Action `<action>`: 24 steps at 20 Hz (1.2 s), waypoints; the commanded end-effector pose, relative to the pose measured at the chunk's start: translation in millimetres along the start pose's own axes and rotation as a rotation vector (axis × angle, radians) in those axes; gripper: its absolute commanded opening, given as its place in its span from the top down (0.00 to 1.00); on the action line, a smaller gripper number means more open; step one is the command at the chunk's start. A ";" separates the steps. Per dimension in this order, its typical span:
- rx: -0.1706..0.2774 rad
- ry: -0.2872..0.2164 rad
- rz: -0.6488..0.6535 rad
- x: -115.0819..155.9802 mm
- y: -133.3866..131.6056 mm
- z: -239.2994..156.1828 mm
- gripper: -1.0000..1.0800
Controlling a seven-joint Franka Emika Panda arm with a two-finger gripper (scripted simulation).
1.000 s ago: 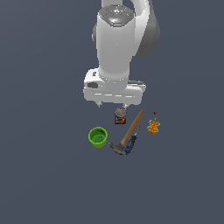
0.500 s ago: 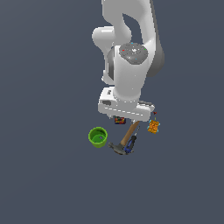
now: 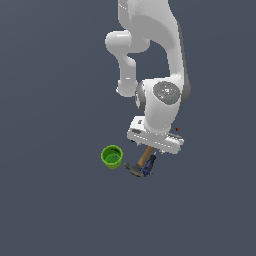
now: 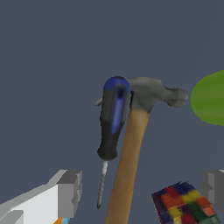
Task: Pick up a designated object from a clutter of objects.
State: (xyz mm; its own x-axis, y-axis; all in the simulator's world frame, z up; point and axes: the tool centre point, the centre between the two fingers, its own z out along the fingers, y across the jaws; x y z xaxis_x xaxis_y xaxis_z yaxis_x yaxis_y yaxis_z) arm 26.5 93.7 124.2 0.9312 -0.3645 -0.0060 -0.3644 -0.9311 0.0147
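Note:
The designated object (image 4: 114, 120) is a short tool with a blue and black handle and a thin metal shaft. It lies flat against the wooden-handled hammer (image 4: 131, 162), its handle end by the hammer's grey head. In the exterior view the blue tool (image 3: 149, 165) shows just below the arm's hand. My gripper (image 4: 142, 192) hovers above both, open, and nothing is between its fingers (image 4: 70, 192). My gripper (image 3: 152, 149) is mostly hidden under the white hand in the exterior view.
A green cup (image 3: 111, 156) stands at the exterior view's left of the hammer head (image 3: 132, 169); the cup's rim (image 4: 210, 98) also shows in the wrist view. A small multicoloured can (image 4: 179, 205) sits beside the hammer handle, near one finger.
The arm has come down and swung toward the exterior view's right, so its hand now hangs right over the hammer and the blue tool and hides the can.

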 end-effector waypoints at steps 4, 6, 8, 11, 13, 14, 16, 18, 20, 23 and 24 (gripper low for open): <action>0.009 0.004 0.058 -8.0 -16.6 27.8 0.04; 0.011 0.005 0.072 -10.3 -20.5 34.5 0.04; 0.013 0.005 0.082 -12.1 -23.3 39.6 0.04; 0.015 0.005 0.091 -13.8 -25.8 44.0 0.04; 0.015 0.005 0.093 -14.2 -26.5 44.9 0.04; 0.014 0.004 0.090 -14.1 -25.6 44.0 0.04; 0.014 0.004 0.090 -14.1 -25.7 45.3 0.04; 0.014 0.004 0.090 -14.3 -25.9 49.5 0.04; 0.014 0.005 0.090 -14.4 -25.8 56.1 0.04; 0.014 0.005 0.091 -14.9 -26.1 71.0 0.04; 0.015 0.005 0.092 -14.9 -26.0 76.3 0.04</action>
State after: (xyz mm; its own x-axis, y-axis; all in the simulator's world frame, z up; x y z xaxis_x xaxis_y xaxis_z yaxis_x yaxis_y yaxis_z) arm 21.8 122.5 55.7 0.8943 -0.4476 0.0001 -0.4476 -0.8943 0.0001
